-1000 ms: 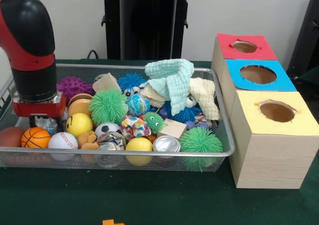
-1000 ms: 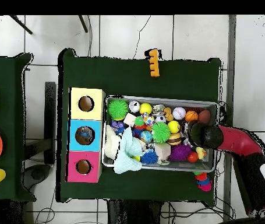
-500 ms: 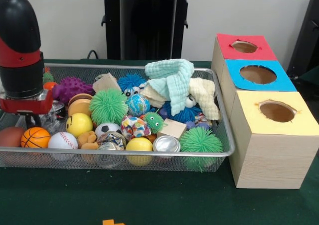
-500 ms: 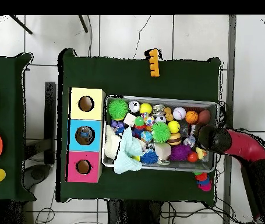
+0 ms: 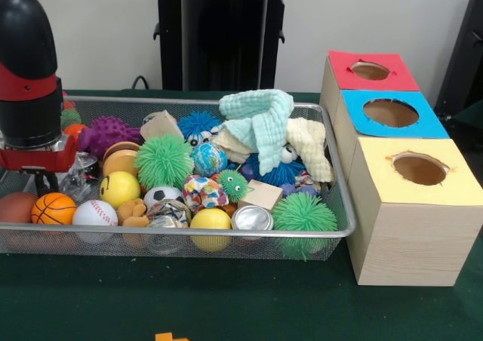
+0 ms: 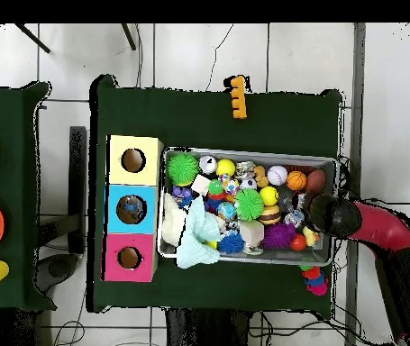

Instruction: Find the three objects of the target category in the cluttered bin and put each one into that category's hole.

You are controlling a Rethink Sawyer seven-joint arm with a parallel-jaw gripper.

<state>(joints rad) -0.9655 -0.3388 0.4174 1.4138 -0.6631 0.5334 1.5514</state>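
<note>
Gripper (image 5: 41,176) low over wire bin (image 5: 341,205) end farthest from hole boxes (image 5: 407,205), above crinkled foil wrapper (image 5: 75,181); jaws' state unreadable. Target category unclear. Risk: snagging mesh wall or nudging basketball (image 5: 53,208), baseball (image 5: 95,213) aside.

Plain pale wall (image 5: 377,9), white tiled floor (image 6: 271,54), green cloth-covered table (image 5: 226,303), black stand (image 5: 223,35) behind.

Wire-mesh metal bin (image 5: 226,239), showing a bright finish. Three boxes (image 5: 407,228) showing pale wood grain, tops looking like matt coloured paper. Folded cloths (image 5: 260,122), soft and woven. Spiky green balls (image 5: 164,160) looking rubbery. Small can (image 5: 252,218) gleaming as metal. Table cover (image 5: 241,303) showing as matt green felt-like fabric.
</note>
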